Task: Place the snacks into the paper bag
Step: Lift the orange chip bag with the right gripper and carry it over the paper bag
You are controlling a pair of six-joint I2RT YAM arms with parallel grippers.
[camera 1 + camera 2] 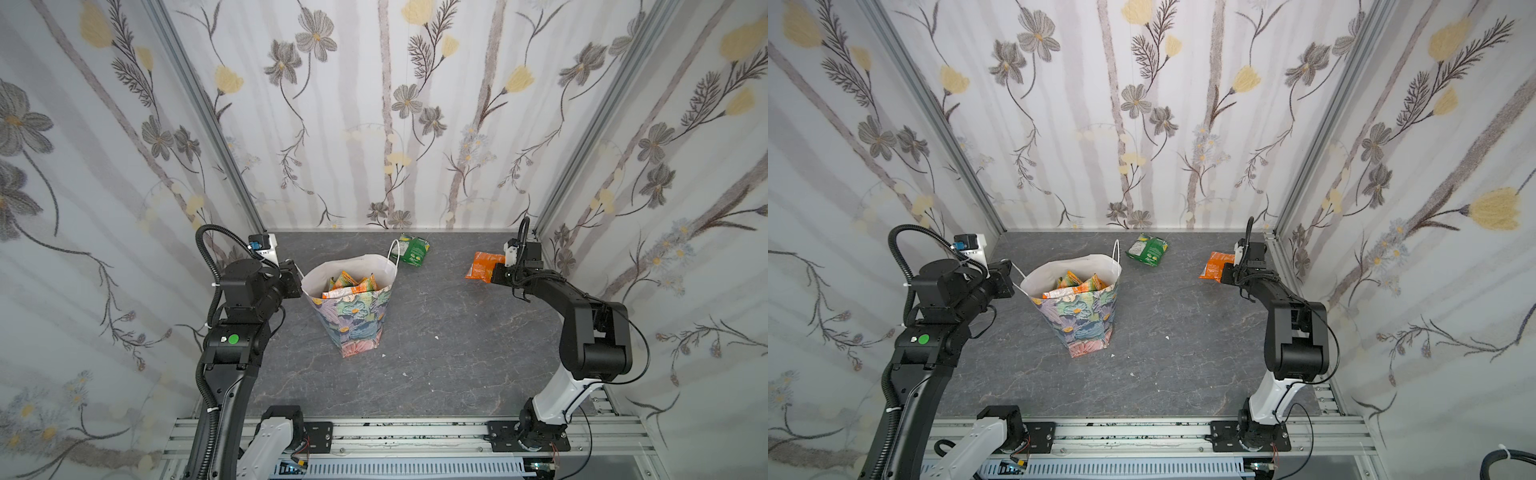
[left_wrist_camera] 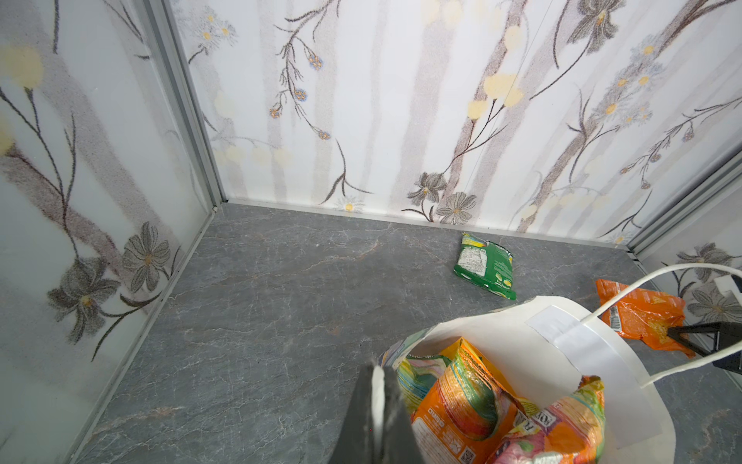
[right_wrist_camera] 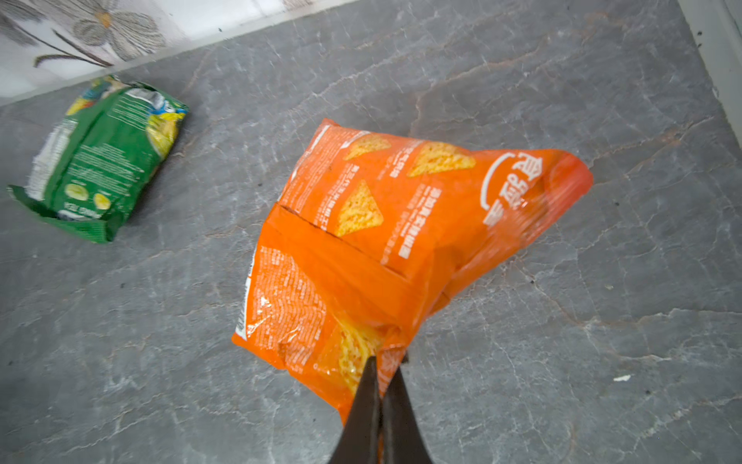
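Note:
The floral paper bag (image 1: 353, 320) (image 1: 1086, 322) stands open left of centre, its white inside (image 2: 522, 325) showing. Several orange and yellow snacks (image 1: 349, 284) (image 2: 473, 397) lie in it. My left gripper (image 2: 377, 367) (image 1: 298, 275) is shut on a white strip at the bag's left rim, apparently its cord handle. An orange packet (image 3: 401, 225) (image 1: 482, 266) (image 1: 1216, 266) is held up off the table at the back right, and my right gripper (image 3: 385, 361) (image 1: 497, 272) is shut on its near corner. A green packet (image 1: 413, 249) (image 1: 1148, 249) (image 3: 104, 160) (image 2: 486, 263) lies flat near the back wall.
Floral walls close in the grey marbled table (image 1: 436, 353) on three sides, and the right wall stands close to the right gripper. The bag's far cord handle (image 1: 395, 251) sticks up toward the green packet. A metal rail (image 1: 395, 434) runs along the front edge.

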